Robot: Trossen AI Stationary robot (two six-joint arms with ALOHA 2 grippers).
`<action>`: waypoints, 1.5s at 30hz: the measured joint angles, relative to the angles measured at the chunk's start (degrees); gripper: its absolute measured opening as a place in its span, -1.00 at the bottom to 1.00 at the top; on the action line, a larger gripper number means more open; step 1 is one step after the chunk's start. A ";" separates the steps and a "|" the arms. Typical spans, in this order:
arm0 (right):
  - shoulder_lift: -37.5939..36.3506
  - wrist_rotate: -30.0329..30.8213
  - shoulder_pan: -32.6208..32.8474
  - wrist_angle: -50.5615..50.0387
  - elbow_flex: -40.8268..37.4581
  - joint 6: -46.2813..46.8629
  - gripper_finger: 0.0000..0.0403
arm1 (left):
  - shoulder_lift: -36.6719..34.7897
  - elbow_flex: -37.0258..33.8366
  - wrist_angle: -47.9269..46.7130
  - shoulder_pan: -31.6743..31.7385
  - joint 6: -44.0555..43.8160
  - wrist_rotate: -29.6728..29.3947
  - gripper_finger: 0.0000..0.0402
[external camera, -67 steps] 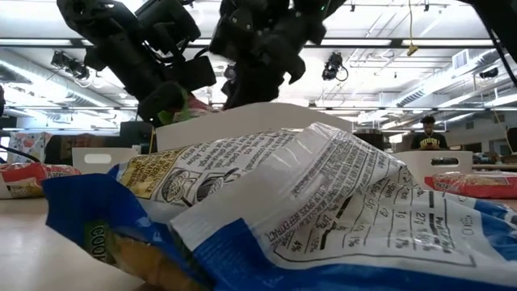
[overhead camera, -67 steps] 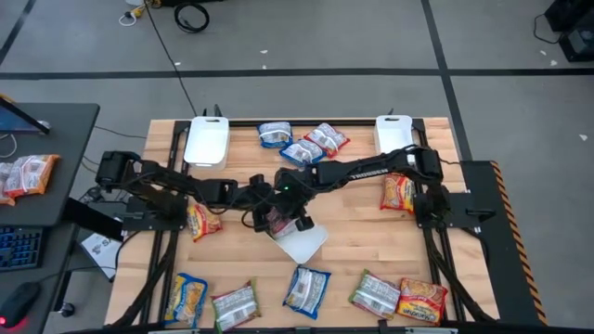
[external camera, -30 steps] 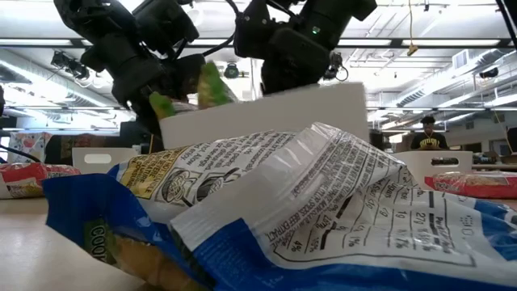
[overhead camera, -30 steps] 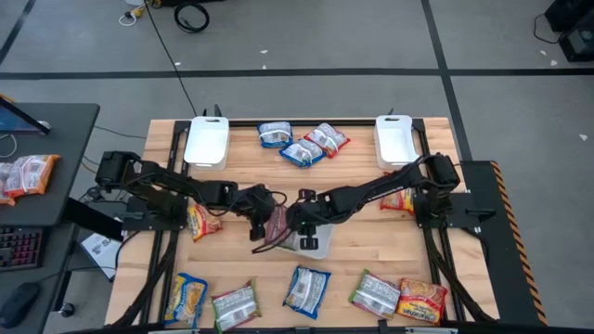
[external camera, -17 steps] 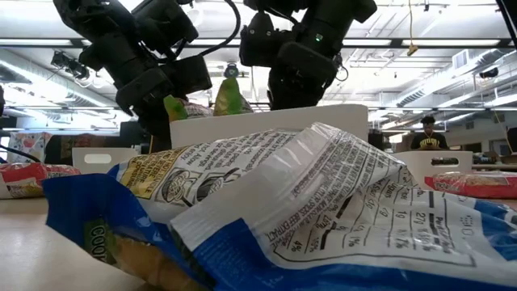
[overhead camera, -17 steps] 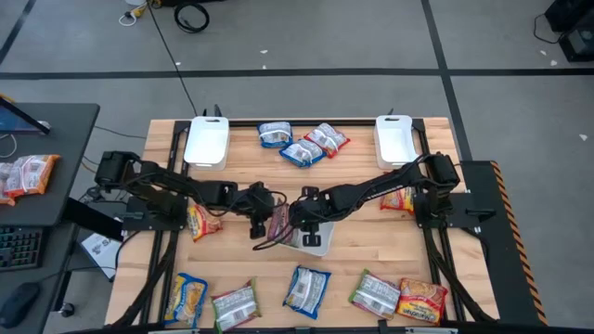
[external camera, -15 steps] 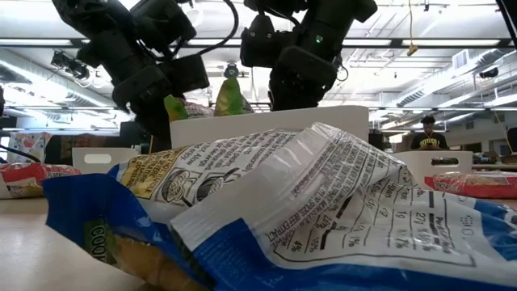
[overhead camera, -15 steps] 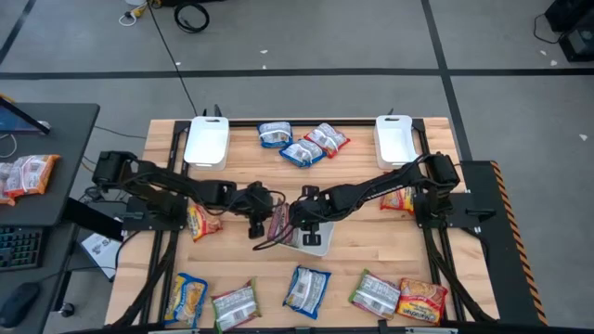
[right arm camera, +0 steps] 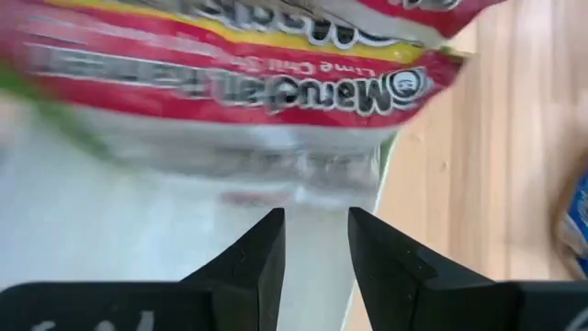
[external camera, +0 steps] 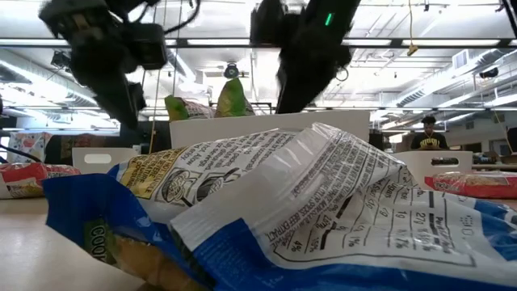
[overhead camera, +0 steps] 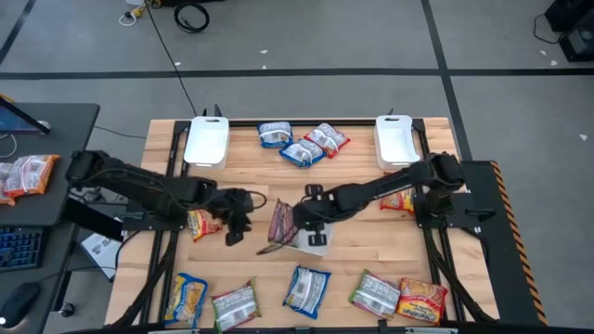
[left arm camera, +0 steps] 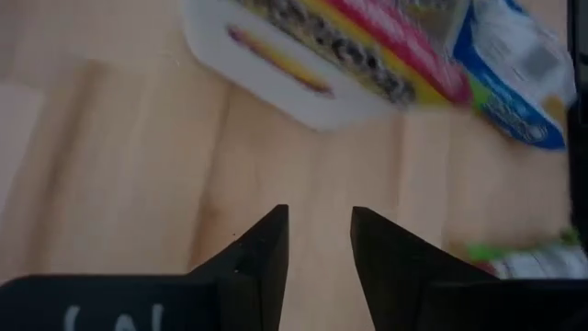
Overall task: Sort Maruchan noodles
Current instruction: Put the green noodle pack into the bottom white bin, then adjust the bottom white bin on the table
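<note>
A pale slatted wooden surface (overhead camera: pixel 353 255) with a dark frame carries everything. Three white rectangular trays with smooth, glossy walls sit on it: one at the far left corner (overhead camera: pixel 206 143) and one at the far right corner (overhead camera: pixel 394 140), both showing only bare white insides, and a third near the middle (overhead camera: pixel 314 238), where two crinkly silvery-green and red-pink Maruchan packets lean together on edge against its left rim, half in and half out. In the low view those packets' green ends poke up above the tray's flat white wall (external camera: pixel 230 97). The right hand (overhead camera: pixel 305 217) hovers over this middle tray, its two dark fingers set apart with nothing between them; its wrist view looks straight down on the packets' red bands and printed name (right arm camera: pixel 276 74). The left hand (overhead camera: pixel 233 223) hangs just left of the tray over bare wood, fingers likewise parted and empty. Other flat, shiny plastic packets lie loose: a blue-white and red cluster at the far edge (overhead camera: pixel 302 144), an orange one by the right arm (overhead camera: pixel 399 195), another orange one under the left arm (overhead camera: pixel 201 223), and a row along the near edge (overhead camera: pixel 306 288).
</note>
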 joint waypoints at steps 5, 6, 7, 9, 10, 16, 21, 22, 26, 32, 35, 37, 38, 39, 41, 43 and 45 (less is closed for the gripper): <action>-4.08 -1.02 6.85 -5.82 2.44 8.62 -0.37 | 0.33 -0.02 3.06 -5.05 -2.41 -1.04 -0.38; -4.75 -2.03 8.35 -5.41 2.44 9.63 -0.37 | 0.53 0.00 4.11 -5.82 -2.30 -1.12 -0.38; -5.21 -3.04 9.86 -4.35 2.45 10.17 -0.37 | 0.57 -0.02 4.55 -6.63 -2.32 -1.30 -0.38; -5.27 -5.05 12.91 -1.97 2.50 10.21 -0.37 | 0.55 -0.06 6.45 -7.90 -2.37 -1.34 -0.38; -4.87 -6.05 14.49 -0.65 2.49 9.86 -0.38 | 0.55 -0.04 7.31 -8.48 -2.37 -1.39 -0.38; 0.41 -6.82 20.22 6.78 2.49 10.96 -0.38 | 0.55 -0.07 12.15 -12.58 -5.66 -1.44 -0.38; 4.81 -4.76 20.40 3.91 2.40 17.56 -0.38 | 0.55 -0.07 19.01 -17.84 -7.20 -1.41 -0.38; 5.33 -3.86 20.27 3.24 2.40 18.36 -0.38 | 0.55 -0.07 20.95 -18.99 -7.21 -1.42 -0.38; 5.43 3.02 19.75 0.60 2.39 20.13 -0.38 | 0.55 -0.07 27.23 -23.30 -5.41 -3.54 -0.38; 4.67 12.49 18.24 -0.42 2.40 19.12 -0.38 | 0.55 -0.07 29.02 -27.87 -3.79 -10.69 -0.38; 4.69 13.21 17.29 -0.19 2.39 20.67 -0.38 | 1.53 -0.07 30.21 -30.09 -5.33 -13.73 -0.38; 4.69 13.22 16.96 -0.16 2.39 22.04 -0.38 | 2.77 -0.07 32.25 -32.18 -6.09 -14.31 -0.38; 4.69 13.06 17.03 0.22 2.38 22.48 -0.38 | 3.54 -0.07 33.85 -33.30 -6.71 -14.32 -0.38; 4.69 12.52 17.33 0.96 2.39 22.74 -0.38 | 4.44 -0.05 35.42 -34.37 -7.02 -14.26 -0.38; 4.69 10.93 18.39 3.62 2.38 23.04 -0.38 | 6.48 -0.06 38.26 -36.60 -7.69 -14.25 -0.38; 4.69 9.83 19.86 7.38 2.38 22.83 -0.38 | 8.26 -0.07 41.09 -38.73 -8.41 -14.91 -0.38; 4.69 9.58 21.18 10.62 2.40 22.58 -0.38 | 9.98 -0.07 43.28 -40.35 -8.73 -15.96 -0.38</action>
